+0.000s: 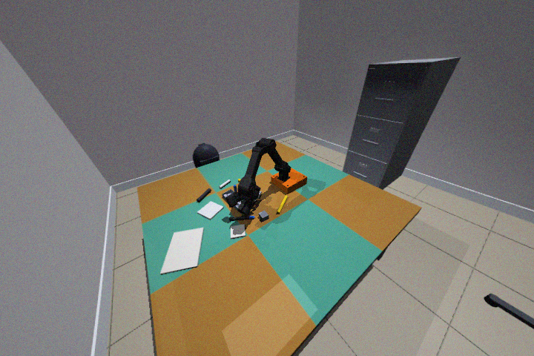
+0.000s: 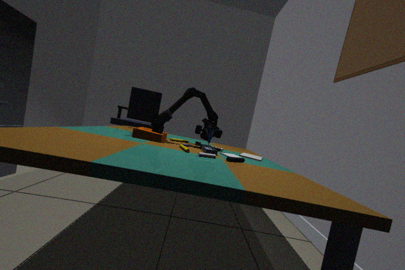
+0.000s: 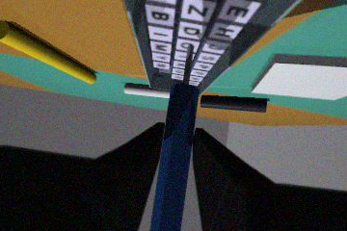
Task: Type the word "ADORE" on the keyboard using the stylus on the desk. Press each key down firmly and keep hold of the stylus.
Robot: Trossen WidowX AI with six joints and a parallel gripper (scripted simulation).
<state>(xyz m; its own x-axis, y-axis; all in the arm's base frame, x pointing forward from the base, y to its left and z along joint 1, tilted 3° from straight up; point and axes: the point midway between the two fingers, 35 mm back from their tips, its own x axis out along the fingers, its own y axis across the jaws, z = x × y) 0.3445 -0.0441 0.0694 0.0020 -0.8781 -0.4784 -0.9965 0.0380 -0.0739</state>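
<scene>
My gripper (image 3: 178, 132) (image 2: 210, 129) is shut on the blue stylus (image 3: 177, 140) (image 2: 210, 135), which points down and away from the fingers. The keyboard (image 3: 156, 35) (image 2: 208, 148) is dark with rows of white letter keys. In the wrist view B, Z and E are the largest keys, with I, D and H beyond them. The stylus's dark thin tip overlaps the O key, beyond D in the middle row. Whether the tip touches the key cannot be told. In the top view the arm hides part of the keyboard and the stylus is not clear.
A yellow marker (image 3: 46, 53), white marker (image 3: 145, 89) and black marker (image 3: 234, 103) lie around the keyboard. A white pad (image 3: 311, 79) lies to its right. The top view shows a grey block (image 1: 262, 216), a dark pen (image 1: 242, 218) and another yellow marker (image 1: 282, 204).
</scene>
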